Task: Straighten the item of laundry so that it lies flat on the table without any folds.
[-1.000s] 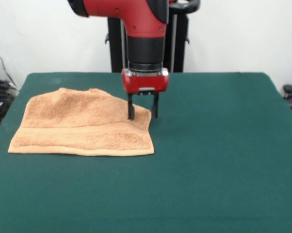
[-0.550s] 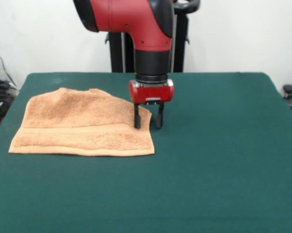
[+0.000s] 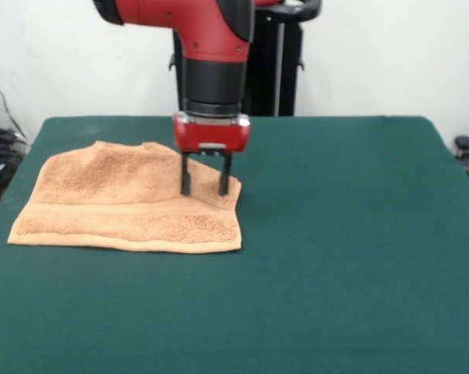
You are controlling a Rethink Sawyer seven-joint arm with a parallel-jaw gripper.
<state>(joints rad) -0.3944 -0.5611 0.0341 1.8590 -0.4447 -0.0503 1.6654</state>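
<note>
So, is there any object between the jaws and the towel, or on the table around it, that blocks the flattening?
Nothing visible does. The gripper is open, its jaws standing directly over the right part of the towel with nothing between them. The green table beside the towel shows no other object.

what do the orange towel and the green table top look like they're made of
The small orange-tan hand towel looks like terry cloth: a fuzzy, looped pile, with a flatter woven band running across it near the front hem. The large dark green table seems covered in a felt-like cloth: matte, even, without shine or visible weave. What lies under that cover cannot be told.
</note>
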